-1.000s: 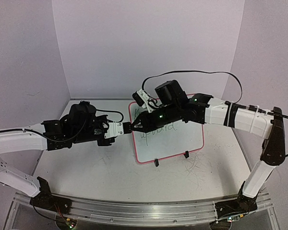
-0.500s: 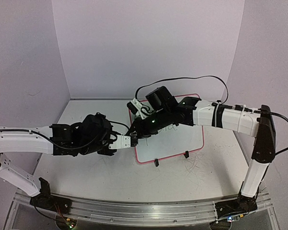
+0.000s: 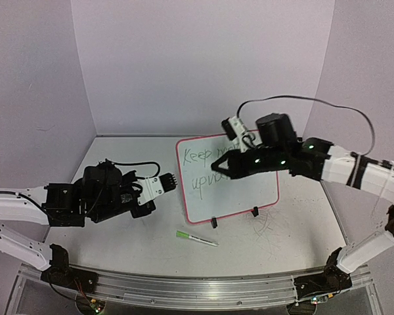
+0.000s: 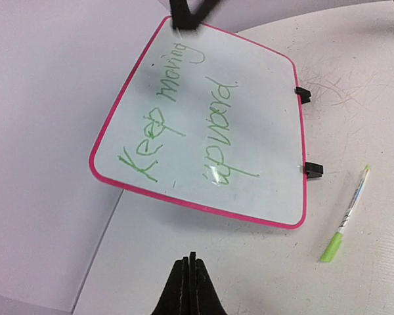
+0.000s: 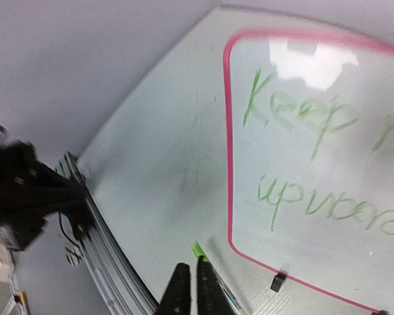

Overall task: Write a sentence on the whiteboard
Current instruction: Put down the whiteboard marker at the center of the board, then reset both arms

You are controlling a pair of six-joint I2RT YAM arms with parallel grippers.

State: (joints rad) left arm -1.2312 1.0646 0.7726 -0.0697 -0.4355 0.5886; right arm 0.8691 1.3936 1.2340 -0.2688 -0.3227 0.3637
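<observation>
Where the grey tabletop (image 3: pixel 118 243) fills the lower half of the top view, the whiteboard (image 3: pixel 246 193) stands propped on two black feet at centre frame, bearing the sentence (image 3: pixel 198 157) "Keep moving upward" in green script. The left pincer (image 3: pixel 172 178) is clenched on nothing just left of the board's edge. The right pincer (image 3: pixel 215 165), likewise clenched and empty, hangs over its upper middle, and a green marker (image 3: pixel 196 239) lies below its lower left corner.

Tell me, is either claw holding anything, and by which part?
Nothing is held. The left gripper and right gripper are shut and empty; the green-capped marker pen lies loose on the table.
</observation>
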